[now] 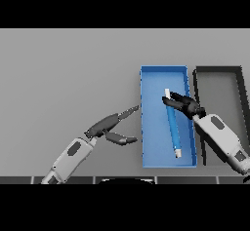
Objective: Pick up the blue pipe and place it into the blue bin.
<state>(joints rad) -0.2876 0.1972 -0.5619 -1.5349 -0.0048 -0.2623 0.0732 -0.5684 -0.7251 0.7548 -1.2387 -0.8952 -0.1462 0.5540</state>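
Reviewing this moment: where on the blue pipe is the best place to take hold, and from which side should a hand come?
Probably the blue pipe at mid-length, from above, fingers closing across its narrow width. It lies flat and lengthwise in the blue bin, whose walls block low side approaches. The right hand is already over its upper part; the left hand waits open outside the bin.

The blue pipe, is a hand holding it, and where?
The right hand is at the upper part of the blue pipe, inside the blue bin. Whether it grips cannot be told.
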